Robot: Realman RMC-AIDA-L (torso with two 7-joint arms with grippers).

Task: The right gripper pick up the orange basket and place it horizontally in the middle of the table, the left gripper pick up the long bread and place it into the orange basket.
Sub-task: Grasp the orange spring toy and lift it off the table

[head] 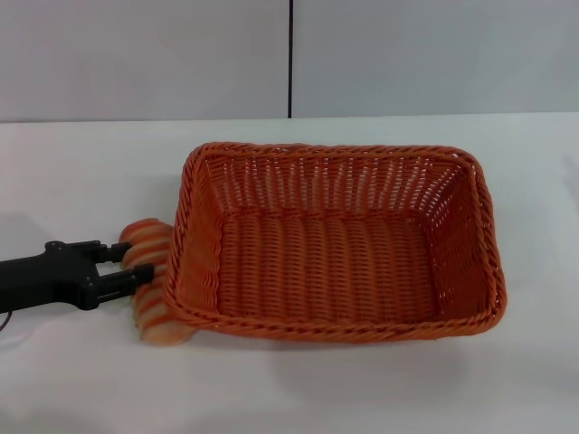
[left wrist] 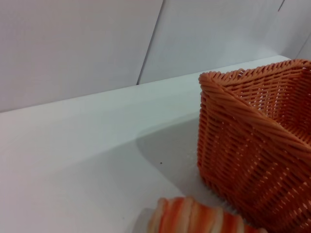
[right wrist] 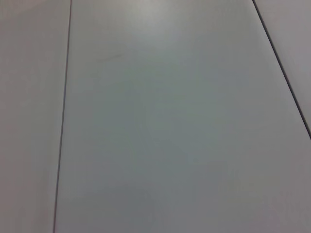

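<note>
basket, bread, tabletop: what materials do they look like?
Basket: woven wicker-style strands, orange, faint sheen, braided rim; could be plastic rattan.
Bread: looks like a moulded toy, smooth orange and cream ridges; plastic or foam, can't tell. The left hand is at its side.
Table: smooth white matte top, likely laminate.

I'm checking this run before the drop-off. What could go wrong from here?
The striped orange-and-cream toy loaf, not yet held by the left gripper, sits hard against the orange woven wicker basket's outer wall, below its rim. Carried straight across, it could shove the basket along the white table. If the jaws grip it crosswise, it could twist.
</note>
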